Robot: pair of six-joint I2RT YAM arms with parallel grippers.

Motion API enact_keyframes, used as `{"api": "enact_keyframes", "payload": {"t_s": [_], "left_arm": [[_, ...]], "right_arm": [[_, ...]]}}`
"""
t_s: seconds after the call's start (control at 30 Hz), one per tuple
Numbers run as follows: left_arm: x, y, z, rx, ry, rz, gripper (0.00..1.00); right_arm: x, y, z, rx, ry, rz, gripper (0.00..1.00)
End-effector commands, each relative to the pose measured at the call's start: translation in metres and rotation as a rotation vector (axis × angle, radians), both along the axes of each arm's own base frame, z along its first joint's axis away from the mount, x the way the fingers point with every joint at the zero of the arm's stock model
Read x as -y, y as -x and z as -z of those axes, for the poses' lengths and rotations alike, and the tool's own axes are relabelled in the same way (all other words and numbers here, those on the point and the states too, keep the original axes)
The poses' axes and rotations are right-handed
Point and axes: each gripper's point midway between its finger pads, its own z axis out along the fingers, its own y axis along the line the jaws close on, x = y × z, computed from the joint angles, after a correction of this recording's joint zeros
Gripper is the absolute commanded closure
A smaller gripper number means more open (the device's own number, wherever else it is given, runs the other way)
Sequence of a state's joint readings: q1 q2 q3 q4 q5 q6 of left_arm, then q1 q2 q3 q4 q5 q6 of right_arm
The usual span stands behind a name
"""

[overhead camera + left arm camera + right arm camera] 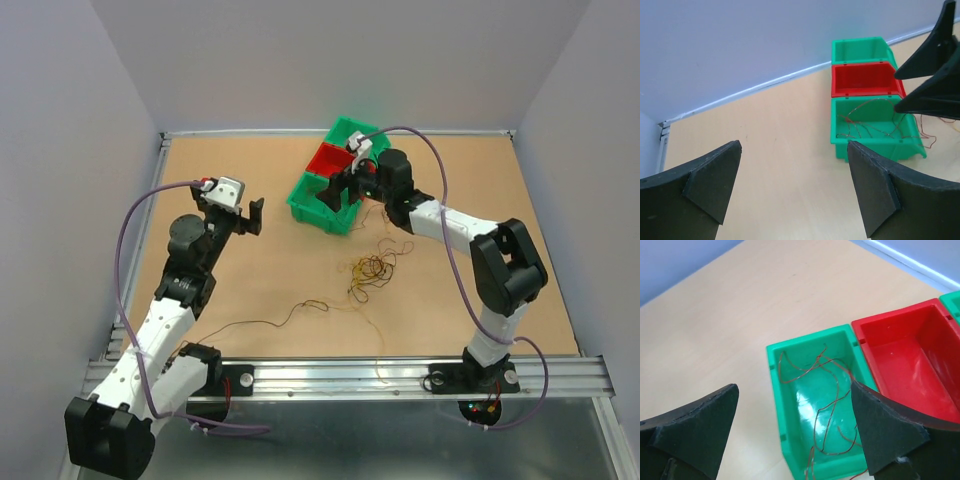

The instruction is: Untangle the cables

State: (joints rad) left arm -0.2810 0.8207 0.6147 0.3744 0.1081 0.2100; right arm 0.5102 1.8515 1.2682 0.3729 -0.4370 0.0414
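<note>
A thin reddish-brown cable (832, 390) lies loosely coiled inside the nearest green bin (775, 405), and one end trails over the bin's rim. My right gripper (794, 387) hangs open just above this bin (312, 208), holding nothing. More cables sit knotted in a small clump (370, 270) on the table, and a long single strand (270, 322) runs off to the left. My left gripper (240, 222) is raised over the left half of the table, open and empty (794, 147), facing the bins. The binned cable (867, 122) also shows in the left wrist view.
A red bin (325, 158) and a second green bin (345, 130) stand in a row behind the near one; both look empty. The right gripper's fingers (935, 75) reach into the left wrist view. A metal rail (330, 375) lines the near edge.
</note>
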Motion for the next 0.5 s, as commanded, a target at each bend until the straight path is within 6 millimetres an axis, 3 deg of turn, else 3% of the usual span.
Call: {"api": "enact_keyframes", "payload": {"t_s": [0.0, 0.03, 0.07, 0.1, 0.17, 0.27, 0.37, 0.47], "left_arm": [[-0.004, 0.002, -0.018, 0.104, -0.035, -0.004, 0.01], [-0.006, 0.001, -0.018, 0.108, -0.033, -0.015, 0.01], [-0.009, -0.001, -0.015, 0.103, -0.024, -0.031, 0.01], [-0.014, -0.005, -0.014, 0.101, -0.018, -0.066, 0.01], [-0.024, -0.01, -0.013, 0.088, 0.006, -0.122, 0.01], [-0.043, -0.016, -0.015, 0.077, 0.041, -0.202, 0.01], [-0.052, -0.018, -0.017, 0.077, 0.068, -0.221, 0.01], [-0.064, -0.024, -0.015, 0.06, 0.087, -0.253, 0.01]], "right_arm": [[-0.007, 0.044, -0.01, 0.074, 0.017, -0.169, 0.03], [-0.009, 0.058, 0.0, 0.075, 0.049, -0.225, 0.03], [-0.02, 0.086, 0.015, 0.05, 0.095, -0.31, 0.03], [-0.018, 0.111, 0.031, 0.084, 0.169, -0.387, 0.03], [-0.035, 0.154, 0.044, 0.131, 0.224, -0.499, 0.01], [-0.04, 0.201, 0.055, 0.18, 0.276, -0.657, 0.0], [-0.044, 0.233, 0.063, 0.167, 0.277, -0.765, 0.0], [-0.051, 0.253, 0.084, 0.154, 0.324, -0.828, 0.0]]}}
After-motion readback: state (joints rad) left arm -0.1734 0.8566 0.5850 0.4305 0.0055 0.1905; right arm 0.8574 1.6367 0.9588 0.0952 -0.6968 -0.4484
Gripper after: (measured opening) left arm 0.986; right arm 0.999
